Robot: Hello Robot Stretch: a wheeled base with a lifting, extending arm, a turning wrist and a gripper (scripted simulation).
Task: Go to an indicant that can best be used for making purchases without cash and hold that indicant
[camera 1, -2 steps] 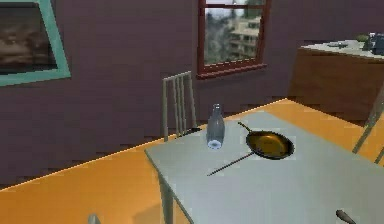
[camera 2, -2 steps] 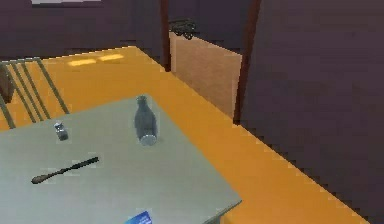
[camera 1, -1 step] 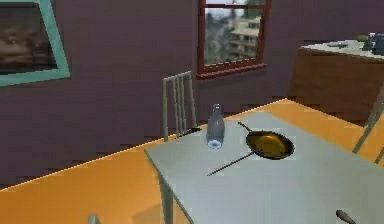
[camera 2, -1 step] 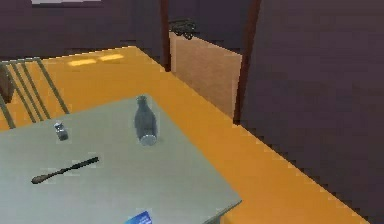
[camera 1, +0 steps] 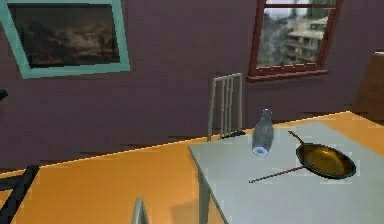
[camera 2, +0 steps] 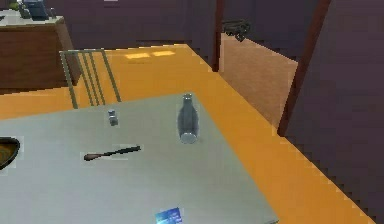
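How the jaws stand cannot be told. A small blue card (camera 2: 168, 214) is seen lying flat on the grey counter (camera 2: 60, 190), at 6 o'clock from the bottle (camera 2: 187, 120). It is judged thin, light, stiff and slippery, best taken by its edges. Its pale marks cannot be read.

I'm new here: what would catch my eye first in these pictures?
The pale grey table carries a clear glass bottle standing upright and a brass-coloured long-handled frying pan lying to its right in the forward view. A dark painting in a teal frame hangs on the purple wall at that view's upper left. In the arm side view, a small flat blue card lies near the table's lower edge.
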